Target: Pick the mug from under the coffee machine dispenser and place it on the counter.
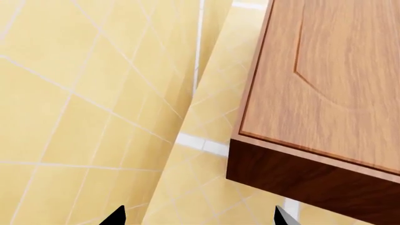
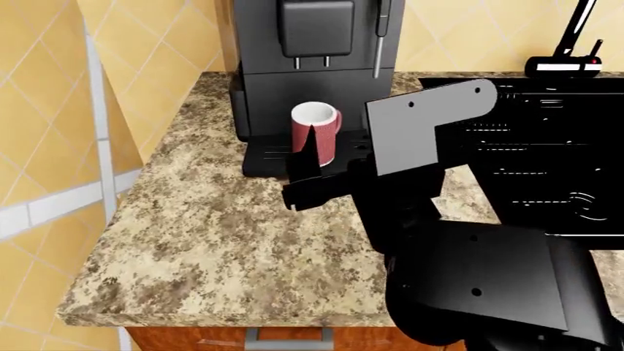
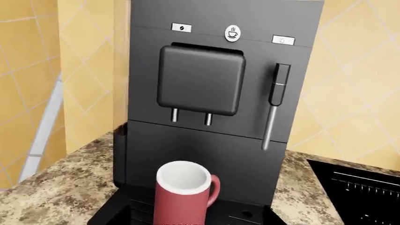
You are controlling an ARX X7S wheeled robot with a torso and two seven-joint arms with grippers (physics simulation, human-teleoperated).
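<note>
One mug stands under the dispenser's two nozzles.

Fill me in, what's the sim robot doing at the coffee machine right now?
The right gripper is reaching toward the pink mug, which stands upright on the drip tray under the coffee machine dispenser. The fingertips sit just in front of the mug; whether they touch it cannot be told, and it is not lifted. The granite counter in front is where it should go. The left gripper is open, off to the side, facing yellow wall tiles and a wooden cabinet door.
</note>
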